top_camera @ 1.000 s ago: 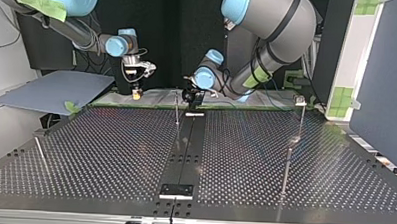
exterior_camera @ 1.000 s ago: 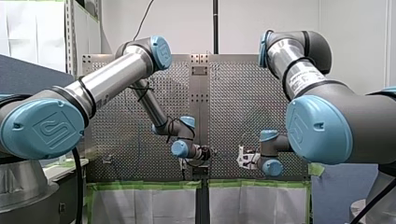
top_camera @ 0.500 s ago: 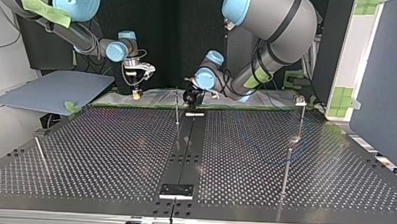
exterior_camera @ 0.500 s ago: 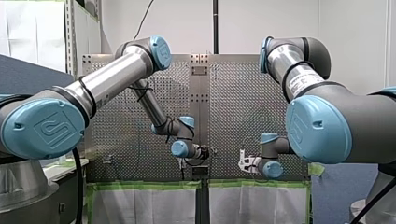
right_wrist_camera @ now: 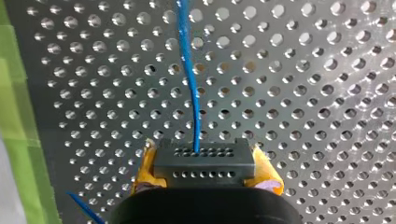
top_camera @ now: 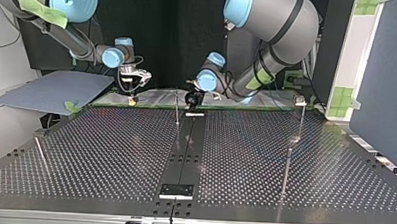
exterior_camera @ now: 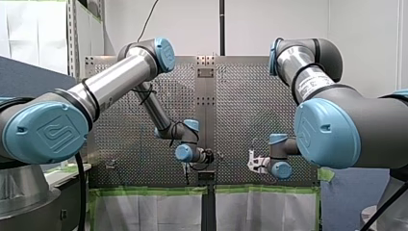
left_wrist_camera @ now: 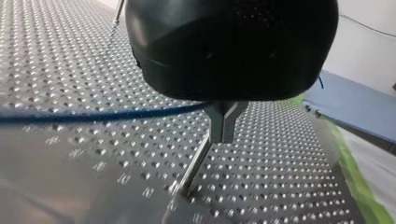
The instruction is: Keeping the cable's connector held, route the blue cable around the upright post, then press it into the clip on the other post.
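In the right wrist view my right gripper point(right_wrist_camera: 204, 156) is shut, its yellow pads point(right_wrist_camera: 268, 172) clamping a dark grey connector point(right_wrist_camera: 205, 167). The blue cable point(right_wrist_camera: 189, 70) leaves the connector and runs ahead over the perforated plate. My left gripper point(left_wrist_camera: 223, 122) has its metal fingers shut on the blue cable point(left_wrist_camera: 93, 115), which trails off to one side. A thin upright post point(left_wrist_camera: 196, 161) stands just under those fingers. In the top view this post point(top_camera: 177, 109) is beside my left gripper point(top_camera: 191, 98), and my right gripper point(top_camera: 132, 97) hangs further toward the view's left.
A taller post with a small fitting on top point(top_camera: 300, 101) stands at the top view's right, and another thin post point(top_camera: 287, 167) is nearer the camera. A short rod point(top_camera: 40, 154) leans at the left. A blue-grey sheet point(top_camera: 52, 89) lies off the table's far left corner.
My right gripper has dropped a little and shifted toward the top view's left with the connector. My left gripper has hardly moved beside the post.
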You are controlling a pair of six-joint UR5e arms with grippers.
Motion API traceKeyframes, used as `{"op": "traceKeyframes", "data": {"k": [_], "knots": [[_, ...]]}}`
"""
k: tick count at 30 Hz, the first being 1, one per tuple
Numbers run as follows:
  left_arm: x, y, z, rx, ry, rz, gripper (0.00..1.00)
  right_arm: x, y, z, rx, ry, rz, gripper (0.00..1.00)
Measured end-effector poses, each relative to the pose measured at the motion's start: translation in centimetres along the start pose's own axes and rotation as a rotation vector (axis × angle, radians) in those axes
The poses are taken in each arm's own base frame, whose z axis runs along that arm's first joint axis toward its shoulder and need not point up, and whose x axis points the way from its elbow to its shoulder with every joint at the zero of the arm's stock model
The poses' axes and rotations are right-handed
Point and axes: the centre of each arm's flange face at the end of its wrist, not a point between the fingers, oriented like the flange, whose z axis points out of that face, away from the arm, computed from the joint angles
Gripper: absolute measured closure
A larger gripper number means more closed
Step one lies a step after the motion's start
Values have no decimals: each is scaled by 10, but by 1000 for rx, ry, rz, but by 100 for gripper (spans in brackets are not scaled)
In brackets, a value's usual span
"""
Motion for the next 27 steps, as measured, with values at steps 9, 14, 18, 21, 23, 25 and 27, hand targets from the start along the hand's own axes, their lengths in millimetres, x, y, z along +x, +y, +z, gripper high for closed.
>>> {"op": "traceKeyframes", "data": {"k": [9, 14, 18, 21, 23, 25, 27], "knots": [[-15, 14, 6, -84, -34, -16, 100, 10, 4, 12, -4, 15, -4, 100], [-17, 17, 7, -97, -39, -10, 100, 16, 6, 19, -4, 25, -12, 100], [-19, 19, 7, -101, -41, -7, 100, 21, 6, 25, 6, 37, -17, 100], [-20, 21, 8, -103, -43, -5, 100, 24, 6, 28, 11, 45, -18, 100], [-20, 22, 8, -105, -45, 1, 100, 26, 5, 30, 16, 49, -18, 100], [-21, 23, 8, -109, -47, 9, 100, 28, 5, 32, 23, 53, -18, 100], [-22, 25, 8, -116, -51, 19, 100, 29, 5, 33, 27, 56, -18, 100]]}}
